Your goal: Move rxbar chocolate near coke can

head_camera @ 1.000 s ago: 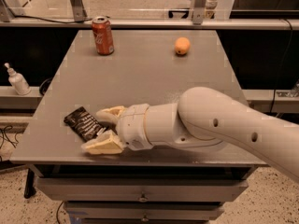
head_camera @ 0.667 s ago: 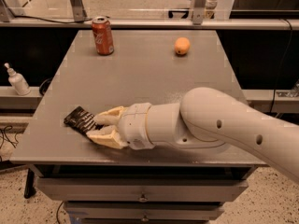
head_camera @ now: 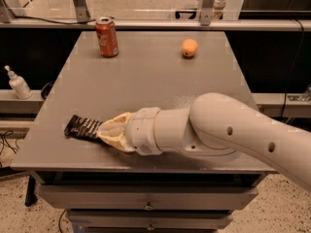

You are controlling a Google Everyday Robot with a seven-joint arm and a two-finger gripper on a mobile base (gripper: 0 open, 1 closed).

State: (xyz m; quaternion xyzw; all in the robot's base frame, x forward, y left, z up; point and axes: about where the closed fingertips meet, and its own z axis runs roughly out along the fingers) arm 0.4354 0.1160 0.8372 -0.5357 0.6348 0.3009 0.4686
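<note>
The rxbar chocolate (head_camera: 81,127), a flat black wrapped bar with pale lettering, lies at the front left of the grey table (head_camera: 160,81). My gripper (head_camera: 102,130) reaches in from the right, low over the table. Its cream fingers are closed on the bar's right end, and the left part of the bar sticks out past them. The coke can (head_camera: 106,37), red with a silver top, stands upright at the back left of the table, far from the bar and the gripper.
A round orange fruit (head_camera: 189,47) sits at the back right of the table. A white pump bottle (head_camera: 18,84) stands on a low shelf left of the table. My thick white arm (head_camera: 228,130) covers the front right. A rail runs behind the table.
The fingers stood open around the bar's near end and have closed on it. The bar has turned from slanted to nearly level, and the gripper has shifted slightly right.
</note>
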